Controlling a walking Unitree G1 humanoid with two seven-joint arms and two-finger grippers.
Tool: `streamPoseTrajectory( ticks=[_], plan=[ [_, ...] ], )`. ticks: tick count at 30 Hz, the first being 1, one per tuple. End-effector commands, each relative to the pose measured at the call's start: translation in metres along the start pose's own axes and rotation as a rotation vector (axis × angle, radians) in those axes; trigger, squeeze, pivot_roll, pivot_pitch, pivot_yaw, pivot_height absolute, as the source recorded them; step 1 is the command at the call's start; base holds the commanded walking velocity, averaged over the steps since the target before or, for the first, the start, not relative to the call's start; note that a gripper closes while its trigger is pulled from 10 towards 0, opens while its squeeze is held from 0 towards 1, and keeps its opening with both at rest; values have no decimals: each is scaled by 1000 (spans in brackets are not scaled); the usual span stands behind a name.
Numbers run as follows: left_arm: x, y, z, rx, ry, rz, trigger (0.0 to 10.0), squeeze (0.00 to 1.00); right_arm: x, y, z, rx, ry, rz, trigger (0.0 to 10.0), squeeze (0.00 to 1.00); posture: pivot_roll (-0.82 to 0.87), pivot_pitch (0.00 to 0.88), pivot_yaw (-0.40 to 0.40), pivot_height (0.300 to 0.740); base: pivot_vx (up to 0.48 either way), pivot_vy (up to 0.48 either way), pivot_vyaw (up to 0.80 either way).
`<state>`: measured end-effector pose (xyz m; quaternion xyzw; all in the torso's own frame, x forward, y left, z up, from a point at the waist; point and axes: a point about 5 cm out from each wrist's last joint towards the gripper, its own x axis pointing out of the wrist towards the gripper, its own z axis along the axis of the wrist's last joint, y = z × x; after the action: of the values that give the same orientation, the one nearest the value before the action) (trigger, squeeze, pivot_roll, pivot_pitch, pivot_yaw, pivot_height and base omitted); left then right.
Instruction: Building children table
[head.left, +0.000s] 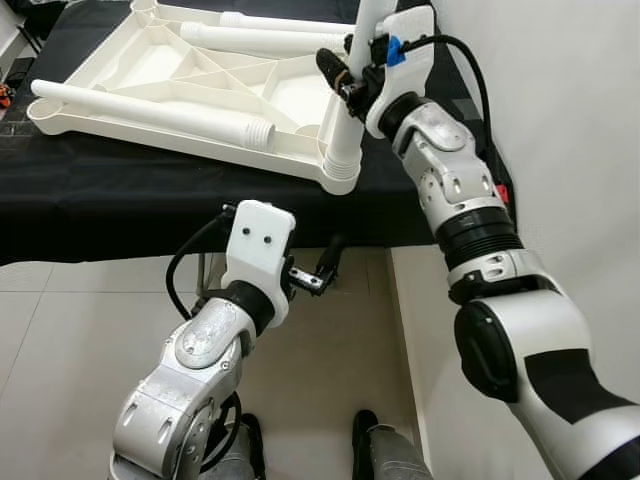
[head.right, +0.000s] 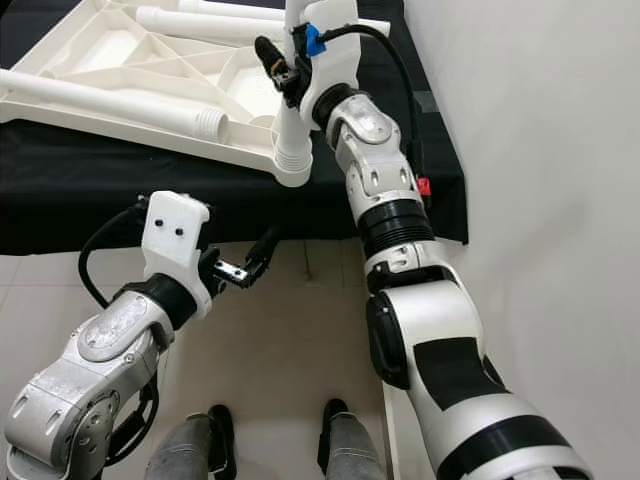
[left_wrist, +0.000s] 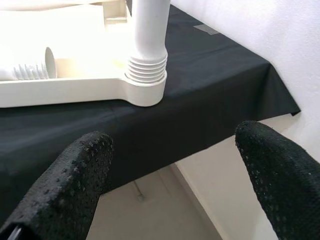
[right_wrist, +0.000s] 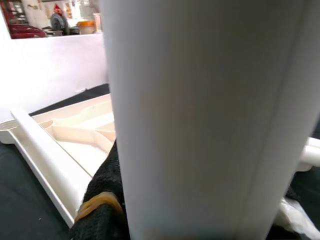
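A work surface draped in black cloth (head.left: 120, 190) stands against a plain white wall (head.left: 570, 110), over a pale tiled floor (head.left: 60, 330). The cloth hangs over the near edge and ends at a corner close to the wall.

On it lies an upturned cream plastic tabletop (head.left: 190, 85) with ribbed underside. One white plastic tube leg (head.left: 352, 110) stands upright in the tabletop's near corner socket, its ribbed collar seated there. The right gripper (head.left: 345, 72) is clamped around this standing leg, above the socket, with the black fingers pressed on the tube's side. Beyond that gripper, three loose white threaded tube legs (head.left: 150, 110) lie inside the tabletop, one further back than the others.

The left gripper (head.left: 325, 268) hangs below the cloth's near edge, just beneath the corner socket, its dotted black fingers (left_wrist: 65, 190) spread wide with nothing between them.

Under the left arm, a person's dark shoes (head.left: 365, 430) rest on the tiles.
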<state>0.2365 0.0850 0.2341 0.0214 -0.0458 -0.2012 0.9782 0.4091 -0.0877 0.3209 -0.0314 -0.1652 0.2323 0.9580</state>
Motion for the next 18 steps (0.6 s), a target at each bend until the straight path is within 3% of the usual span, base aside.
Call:
streamPoseTrajectory(
  ticks=[1,18],
  plan=[
    [-2,1,2,12,-13,6,10000,0,-13,-6,-50,29,219,-74,10000,0,92,293,-56,740,0,0,0],
    [-1,3,6,28,-32,30,10000,0,-8,9,-60,-4,317,-75,10000,0,88,296,-61,740,0,0,0]
  ],
)
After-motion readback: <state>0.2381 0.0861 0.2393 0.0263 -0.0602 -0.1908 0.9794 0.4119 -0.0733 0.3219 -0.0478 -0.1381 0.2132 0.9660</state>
